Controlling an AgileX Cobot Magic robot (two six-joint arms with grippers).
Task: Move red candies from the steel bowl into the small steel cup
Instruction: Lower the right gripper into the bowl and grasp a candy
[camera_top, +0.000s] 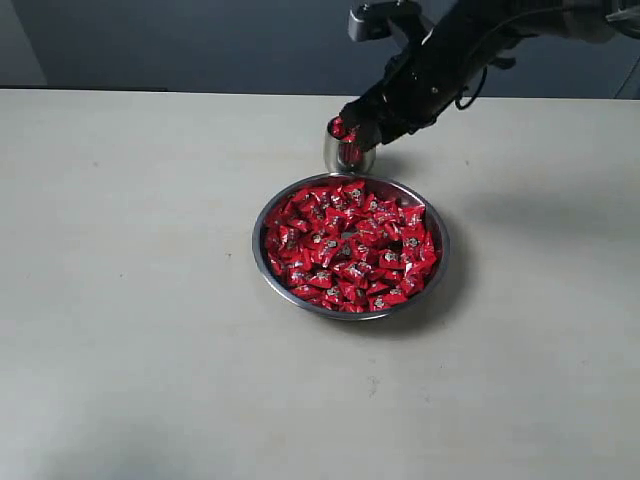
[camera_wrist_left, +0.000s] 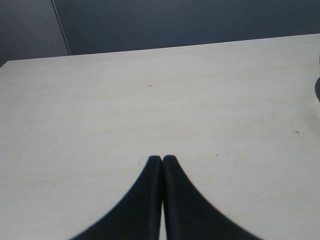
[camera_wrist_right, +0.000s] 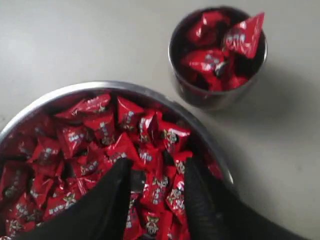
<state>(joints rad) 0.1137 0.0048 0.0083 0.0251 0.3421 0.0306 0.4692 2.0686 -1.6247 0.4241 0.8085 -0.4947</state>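
a wide, shallow round steel bowl (camera_top: 257, 245) sits mid-way across a pale table (camera_top: 120, 300), heaped with small sweets in shiny red wrappers, the red candies (camera_top: 350, 245). a small shiny steel cup (camera_top: 335, 157) stands just beside the bowl's far rim. whether the two touch is hard to tell. the cup already holds several red candies, and one of them (camera_wrist_right: 245, 32) stands up on a corner at its rim.

the right gripper (camera_wrist_right: 159, 170) hangs just above the cup's mouth, reaching in from the far right. its two black fingers are spread apart with nothing between them. the left gripper (camera_wrist_left: 162, 160) is out of the exterior view. its wrist view shows its fingers pressed together over bare table, holding nothing.

the likely next step is fetching another candy. from the right gripper, the heap lies just past the cup on the near side and lower down. the candies lie jumbled at every angle, so no single long axis offers itself to the fingers. the right arm is plainly the nearer one.
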